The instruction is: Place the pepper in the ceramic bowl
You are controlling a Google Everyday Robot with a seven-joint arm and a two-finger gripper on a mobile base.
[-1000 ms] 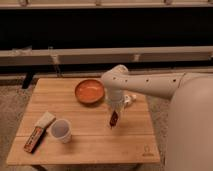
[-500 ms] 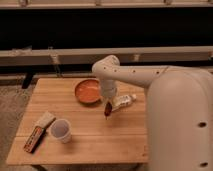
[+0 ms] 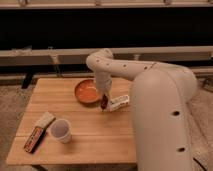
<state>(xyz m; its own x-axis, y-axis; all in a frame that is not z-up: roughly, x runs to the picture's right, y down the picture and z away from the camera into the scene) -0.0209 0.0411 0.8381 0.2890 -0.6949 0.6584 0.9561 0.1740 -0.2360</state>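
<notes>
The orange ceramic bowl (image 3: 87, 91) with a darker rim sits on the wooden table (image 3: 80, 135) near its far edge. My gripper (image 3: 104, 98) hangs from the white arm just to the right of the bowl's rim. It is shut on the slim dark red pepper (image 3: 104, 102), which hangs below it, a little above the table.
A white paper cup (image 3: 60, 130) stands at the front left. A flat orange-and-black bar (image 3: 33, 139) and a pale block (image 3: 45, 120) lie left of it. A white tube (image 3: 119, 103) lies right of the gripper. My arm's white body fills the right side.
The gripper has carried the pepper leftwards across the table, from the middle right to just beside the bowl's right rim.
</notes>
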